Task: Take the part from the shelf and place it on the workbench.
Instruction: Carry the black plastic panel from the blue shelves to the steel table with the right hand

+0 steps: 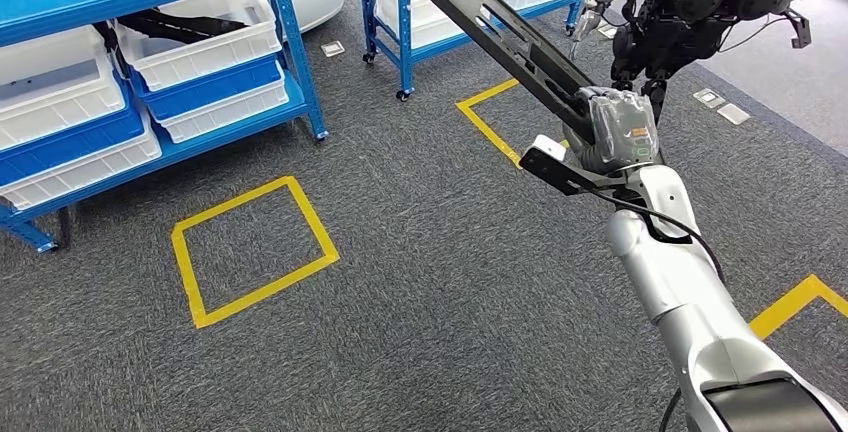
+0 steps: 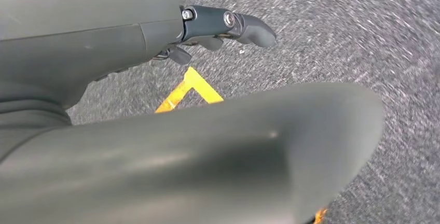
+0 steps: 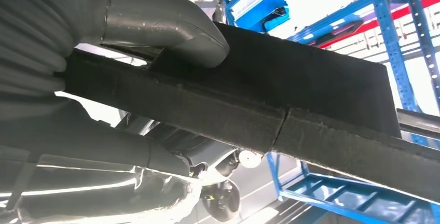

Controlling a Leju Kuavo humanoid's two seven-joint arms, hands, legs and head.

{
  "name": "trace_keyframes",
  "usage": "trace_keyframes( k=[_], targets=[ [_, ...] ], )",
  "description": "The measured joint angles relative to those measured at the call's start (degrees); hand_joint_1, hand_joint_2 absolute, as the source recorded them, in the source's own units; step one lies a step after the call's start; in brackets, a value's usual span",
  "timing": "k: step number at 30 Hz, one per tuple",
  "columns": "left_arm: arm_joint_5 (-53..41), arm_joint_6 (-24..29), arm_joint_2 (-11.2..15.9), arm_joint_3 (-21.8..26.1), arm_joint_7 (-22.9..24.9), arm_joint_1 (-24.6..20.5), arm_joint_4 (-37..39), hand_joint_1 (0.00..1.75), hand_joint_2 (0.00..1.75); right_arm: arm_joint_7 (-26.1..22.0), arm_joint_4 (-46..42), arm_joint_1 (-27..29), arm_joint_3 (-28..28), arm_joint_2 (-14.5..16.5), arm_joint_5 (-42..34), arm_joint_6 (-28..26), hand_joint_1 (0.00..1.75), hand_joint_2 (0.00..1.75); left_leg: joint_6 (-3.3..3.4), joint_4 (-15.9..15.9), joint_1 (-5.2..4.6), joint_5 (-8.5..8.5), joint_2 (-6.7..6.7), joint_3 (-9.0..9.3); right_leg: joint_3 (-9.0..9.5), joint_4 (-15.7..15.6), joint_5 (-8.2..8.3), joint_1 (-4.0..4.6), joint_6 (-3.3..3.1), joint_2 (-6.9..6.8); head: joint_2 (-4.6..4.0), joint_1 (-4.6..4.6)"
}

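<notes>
The right arm [image 1: 700, 322] rises from the lower right of the head view, cut off by the frame edge. Its right hand [image 1: 615, 132] grips a long black part [image 1: 510, 37], fingers wrapped tight, held slanting above the grey carpet [image 1: 420, 282]. The left hand [image 2: 155, 53] holds nothing, its dark fingers [image 2: 244, 24] loosely extended. Two blue shelves [image 1: 290, 42] with bins stand at upper left and upper centre. Yellow tape squares [image 1: 250, 252] mark the floor.

No readable text (none on anything).
</notes>
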Motion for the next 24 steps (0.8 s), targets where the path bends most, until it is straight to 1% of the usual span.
trace_keyframes(
  k=[1,2,3,4,5,6,7,8,9,10,11,12,13,14,15,16,17,18,19,20,21,22,23,24],
  targets=[
    [0.0,-0.2,0.1,0.1,0.1,0.1,0.0,0.00,0.00,0.1,0.0,0.0,0.1,0.3,0.1,0.1,1.75,1.75,0.01,-0.4,-0.18,-0.06,0.07,0.16,-0.20,-0.1,0.17,-0.06,0.28,0.51,0.00,0.00],
    [0.0,-0.4,0.1,0.1,0.1,0.1,0.0,0.00,0.00,0.3,0.0,-0.1,0.1,0.5,0.3,0.3,1.75,1.75,0.09,-0.7,-0.34,0.13,0.86,0.26,-0.41,-0.2,0.36,-0.09,0.60,1.12,0.00,-0.08],
    [0.0,-0.7,0.1,0.2,0.3,0.1,0.0,0.00,0.00,0.5,-0.1,-0.2,0.3,0.7,0.6,0.7,1.75,1.75,0.30,-1.0,-0.33,0.39,1.56,0.42,-0.66,-0.1,0.43,-0.11,0.89,0.96,0.00,-0.11],
    [-0.1,-0.9,0.1,0.2,0.6,0.2,0.0,0.00,0.00,0.8,-0.1,-0.3,0.4,0.9,0.9,1.1,1.75,1.75,0.60,-1.4,-0.26,0.65,2.21,0.62,-1.18,0.5,0.14,0.00,1.05,-0.13,0.00,-0.09],
    [-0.2,-1.1,0.2,0.2,1.0,0.2,0.0,0.00,0.00,1.2,-0.1,-0.6,0.6,1.2,1.4,1.5,1.75,1.75,0.86,-1.8,-0.14,0.89,2.95,0.82,-2.19,2.2,-0.74,0.12,1.08,-1.76,0.00,0.04],
    [-0.4,-1.2,0.2,0.2,1.5,0.3,0.0,0.00,0.00,1.6,-0.1,-1.0,0.8,1.6,1.8,1.8,1.75,1.75,1.04,-2.1,-0.08,1.04,3.68,0.91,-3.74,5.3,-2.18,0.09,1.00,-3.72,0.00,0.19],
    [-0.6,-1.2,0.2,0.2,2.2,0.4,0.0,0.00,0.00,1.9,-0.1,-1.4,1.0,2.0,2.2,2.1,1.75,1.75,1.16,-2.1,-0.14,1.04,4.44,0.95,-5.71,9.2,-3.88,-0.01,0.98,-5.06,0.00,0.32],
    [-0.8,-1.2,0.3,0.2,2.8,0.5,0.0,0.00,0.00,2.1,-0.1,-1.6,1.2,2.5,2.5,2.3,1.75,1.75,1.16,-2.1,-0.16,1.02,5.28,0.92,-7.63,13.3,-5.39,-0.21,1.09,-5.62,0.00,0.44],
    [-0.9,-1.1,0.3,0.2,3.3,0.6,0.0,0.00,0.00,2.2,-0.1,-1.8,1.3,3.0,2.7,2.6,1.75,1.75,1.13,-2.1,-0.15,0.97,6.08,0.91,-8.91,16.1,-6.23,-0.43,1.38,-5.82,0.00,0.45],
    [-1.0,-1.1,0.3,0.3,3.6,0.7,0.0,0.00,0.00,2.4,0.0,-2.0,1.5,3.4,3.0,3.0,1.75,1.75,1.05,-2.1,-0.10,0.92,6.87,0.90,-9.08,16.8,-6.23,-0.67,1.86,-5.98,0.00,0.47],
    [-1.0,-1.0,0.3,0.3,3.7,0.8,0.0,0.00,0.00,2.5,0.1,-2.3,1.8,3.9,3.2,3.4,1.75,1.75,0.90,-2.0,-0.03,0.85,7.64,0.93,-7.97,15.0,-5.39,-0.93,2.46,-6.32,0.00,0.49],
    [-1.0,-1.0,0.4,0.4,3.7,0.8,0.0,0.00,0.00,2.6,0.1,-2.6,2.0,4.4,3.3,3.8,1.75,1.75,0.67,-2.0,0.04,0.74,8.36,1.01,-5.77,11.1,-4.04,-1.21,3.07,-7.20,0.00,0.48],
    [-1.1,-1.0,0.5,0.4,3.7,0.9,0.0,0.00,0.00,2.8,0.2,-3.1,2.3,4.9,3.4,4.1,1.75,1.75,0.32,-2.0,-0.02,0.58,9.06,1.08,-3.22,6.6,-2.76,-1.37,3.51,-8.69,0.00,0.53],
    [-1.2,-1.0,0.6,0.4,3.7,0.9,0.0,0.00,0.00,2.9,0.2,-3.7,2.5,5.4,3.4,4.3,1.75,1.75,-0.11,-1.9,-0.13,0.42,9.73,1.15,-1.16,2.9,-1.71,-1.22,3.60,-9.91,0.00,0.56],
    [-1.3,-1.0,0.7,0.4,3.7,0.9,0.0,0.00,0.00,2.9,0.2,-4.2,2.7,5.9,3.5,4.4,1.75,1.75,-0.54,-1.9,-0.29,0.29,10.36,1.26,0.02,0.7,-1.09,-1.04,3.40,-10.70,0.00,0.52],
    [-1.3,-1.0,0.9,0.4,3.7,1.0,0.1,0.00,0.00,2.9,0.2,-4.5,2.9,6.3,3.5,4.5,1.75,1.75,-0.89,-1.9,-0.44,0.20,10.95,1.38,0.36,-0.1,-0.89,-0.78,3.00,-10.76,0.00,0.43],
    [-1.3,-1.1,0.9,0.4,3.7,1.0,0.1,0.00,0.00,2.9,0.2,-4.8,3.0,6.6,3.5,4.7,1.75,1.75,-1.19,-2.0,-0.41,0.17,11.58,1.55,0.21,-0.1,-0.72,-0.52,2.54,-10.00,0.00,0.32],
    [-1.3,-1.1,1.0,0.4,3.7,1.0,0.1,0.00,0.00,2.9,0.3,-4.9,3.2,6.7,3.5,4.8,1.75,1.75,-1.51,-2.0,-0.25,0.03,11.94,1.66,0.12,-0.2,-0.60,-0.80,2.06,-9.25,0.00,0.19],
    [-1.3,-1.1,1.0,0.4,3.7,1.0,0.1,0.00,0.00,2.9,0.3,-5.0,3.3,6.8,3.5,4.8,1.75,1.75,-1.79,-1.6,0.03,-0.48,11.42,1.62,0.12,-0.3,-0.51,-0.96,1.65,-8.52,0.00,0.09],
    [-1.4,-1.1,1.1,0.4,3.7,1.0,0.1,0.00,0.00,3.0,0.3,-5.2,3.4,7.0,3.6,4.9,1.75,1.75,-2.01,-0.3,0.29,-1.58,10.15,1.15,0.16,-0.3,-0.38,-1.13,1.03,-7.88,0.00,0.04],
    [-1.4,-1.1,1.1,0.4,3.7,1.1,0.1,0.00,0.00,3.1,0.3,-5.4,3.5,7.4,3.5,4.9,1.75,1.75,-2.15,2.4,0.48,-3.32,8.30,0.05,0.22,-0.4,-0.28,-1.32,0.47,-7.23,0.00,-0.12],
    [-1.4,-1.0,1.2,0.4,3.7,1.3,0.1,0.00,0.00,3.1,0.5,-5.6,3.6,7.9,3.3,5.0,1.75,1.75,-2.17,6.3,0.55,-5.41,6.37,-1.60,0.21,-0.4,-0.24,-1.15,0.06,-6.51,0.00,-0.22],
    [-1.4,-1.0,1.2,0.4,3.8,1.5,0.1,0.00,0.00,3.2,0.7,-5.8,3.8,8.5,3.1,5.0,1.75,1.75,-2.16,10.5,0.54,-7.29,5.12,-3.62,0.21,-0.4,-0.21,-0.99,-0.30,-5.73,0.00,-0.31],
    [-1.6,-0.9,1.2,0.4,3.8,1.7,0.1,0.00,0.00,3.4,0.9,-6.0,3.9,9.3,2.9,5.0,1.75,1.75,-2.15,13.9,0.53,-8.34,4.49,-5.39,0.22,-0.4,-0.20,-0.81,-0.39,-4.80,0.00,-0.38]
  ],
)
